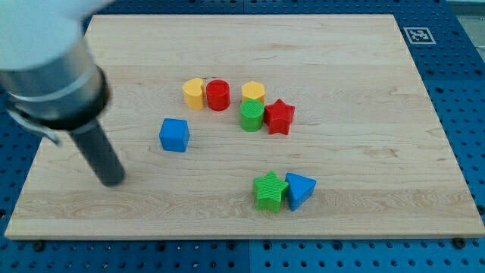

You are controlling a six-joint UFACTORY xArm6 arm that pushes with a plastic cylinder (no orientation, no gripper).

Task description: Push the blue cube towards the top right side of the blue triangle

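The blue cube sits left of the board's middle. The blue triangle lies at the lower middle-right, touching a green star on its left. My tip rests on the board to the lower left of the blue cube, well apart from it. The rod rises up to the view's top left, blurred.
A cluster stands above the middle: a yellow heart-shaped block, a red cylinder, a yellow hexagon, a green cylinder and a red star. The wooden board lies on a blue pegboard.
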